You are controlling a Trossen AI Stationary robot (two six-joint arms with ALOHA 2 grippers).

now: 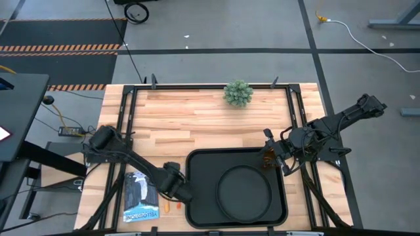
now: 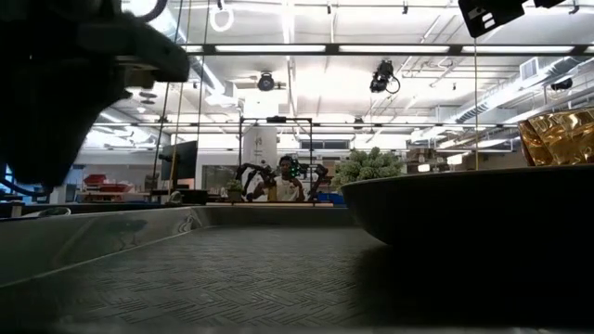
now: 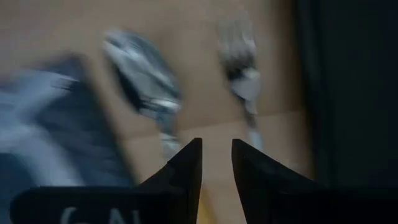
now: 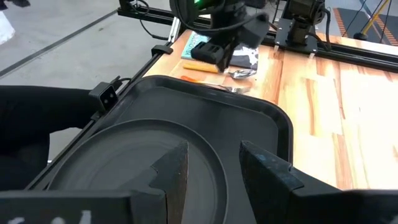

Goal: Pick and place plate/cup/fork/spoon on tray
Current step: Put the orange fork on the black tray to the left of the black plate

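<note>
At the lower left of the high view we see a blue-and-black packet whose white lettering reads YELLOWSTONE, upside down. Just right of it lie the orange-handled spoon and fork, silver heads on the wood, with the left gripper above them, its 2 fingers slightly parted around nothing. The black tray fills the lower middle, the round black plate inside. At its upper right corner the right gripper is open and empty near the amber cup.
</note>
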